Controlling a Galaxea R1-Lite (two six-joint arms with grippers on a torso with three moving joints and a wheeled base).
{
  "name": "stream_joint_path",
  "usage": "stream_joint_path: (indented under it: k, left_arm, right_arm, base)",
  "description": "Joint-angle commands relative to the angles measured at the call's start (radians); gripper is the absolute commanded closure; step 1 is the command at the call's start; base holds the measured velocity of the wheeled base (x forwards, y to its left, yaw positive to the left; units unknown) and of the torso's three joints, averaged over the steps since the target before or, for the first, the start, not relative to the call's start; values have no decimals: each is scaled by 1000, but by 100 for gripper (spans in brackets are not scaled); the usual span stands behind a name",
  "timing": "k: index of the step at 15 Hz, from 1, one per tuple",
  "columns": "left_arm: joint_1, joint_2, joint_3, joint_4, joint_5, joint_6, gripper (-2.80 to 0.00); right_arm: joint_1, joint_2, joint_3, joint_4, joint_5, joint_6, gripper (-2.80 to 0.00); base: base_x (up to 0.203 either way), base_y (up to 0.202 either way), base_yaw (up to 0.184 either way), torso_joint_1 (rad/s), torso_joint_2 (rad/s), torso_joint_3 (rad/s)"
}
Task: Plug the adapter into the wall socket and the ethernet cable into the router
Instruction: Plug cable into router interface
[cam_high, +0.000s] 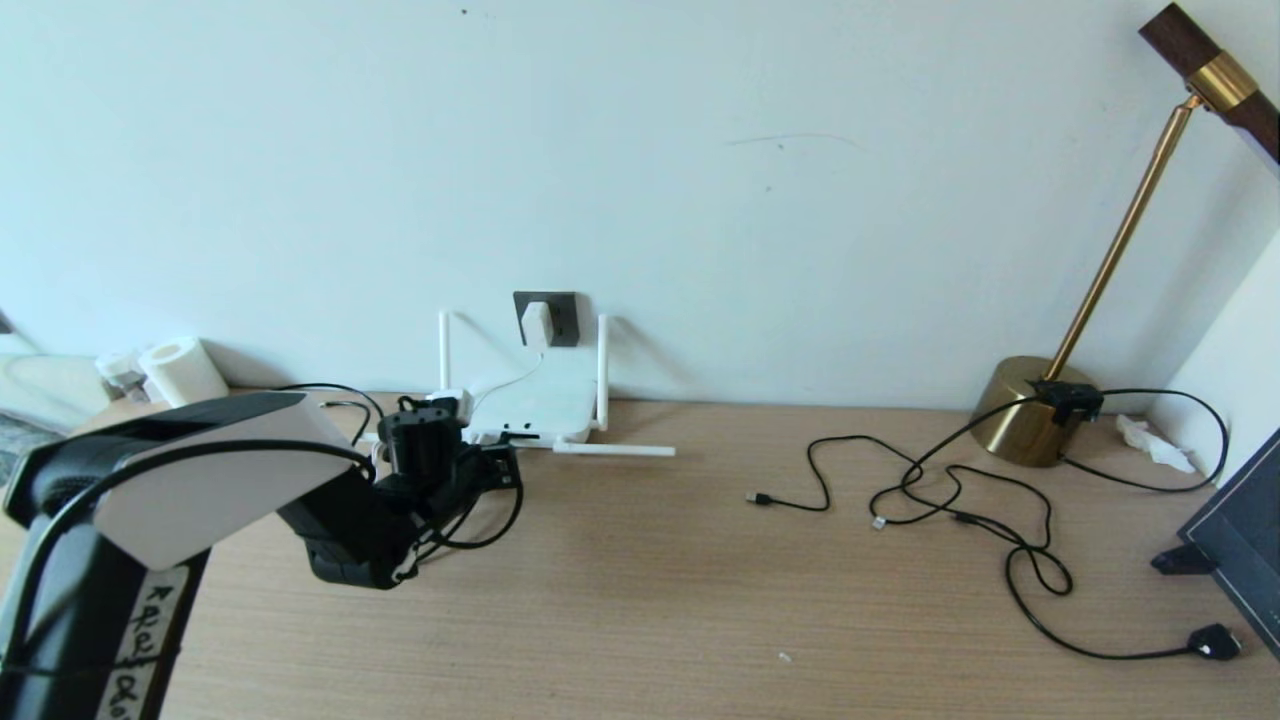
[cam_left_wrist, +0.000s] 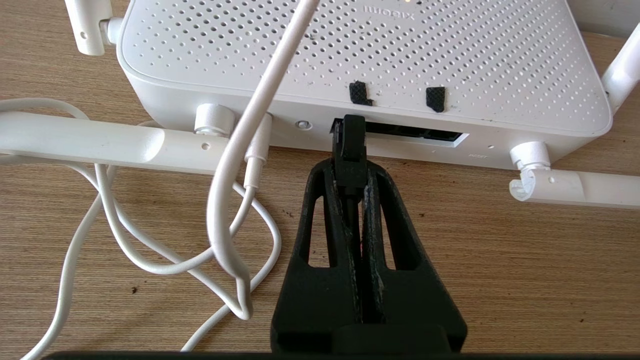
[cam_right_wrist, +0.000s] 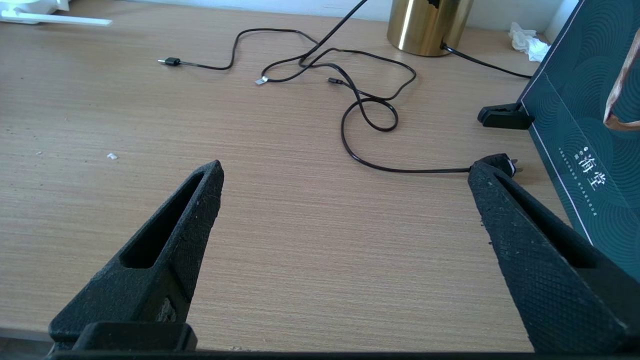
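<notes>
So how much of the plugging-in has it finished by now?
The adapter already sits in the wall socket. The left gripper is shut on the ethernet cable, its plug at the router port. Still left: seating it fully and letting go. The right gripper hangs open, idle.

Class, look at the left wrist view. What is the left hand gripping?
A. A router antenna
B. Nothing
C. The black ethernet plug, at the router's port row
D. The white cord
C: the left hand is shut on the ethernet plug, whose tip sits at the port row on the edge of the router.
</notes>
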Motion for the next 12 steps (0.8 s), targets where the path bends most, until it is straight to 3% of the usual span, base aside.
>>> stream_joint_path:
  k: [1, 2, 3, 12]
  left_arm:
    - [0, 0, 5, -5, 1, -1, 0]
    - [0, -2, 5, -7, 1, -1, 0]
    - [0, -5, 6, -9, 1, -3, -280]
    - [-3, -32, 34, -19, 3, -18, -280]
  right_arm:
    - [0, 2, -1, 0, 0, -1, -280]
    - [0, 2, 0, 0, 0, -1, -280]
    - [0, 2, 0, 0, 0, -1, -280]
    - [0, 1, 0, 0, 0, -1, -280]
  base:
    - [0, 0, 0, 0, 0, 0]
    - [0, 0, 0, 0, 0, 0]
    - [0, 0, 0, 0, 0, 0]
    - [0, 0, 0, 0, 0, 0]
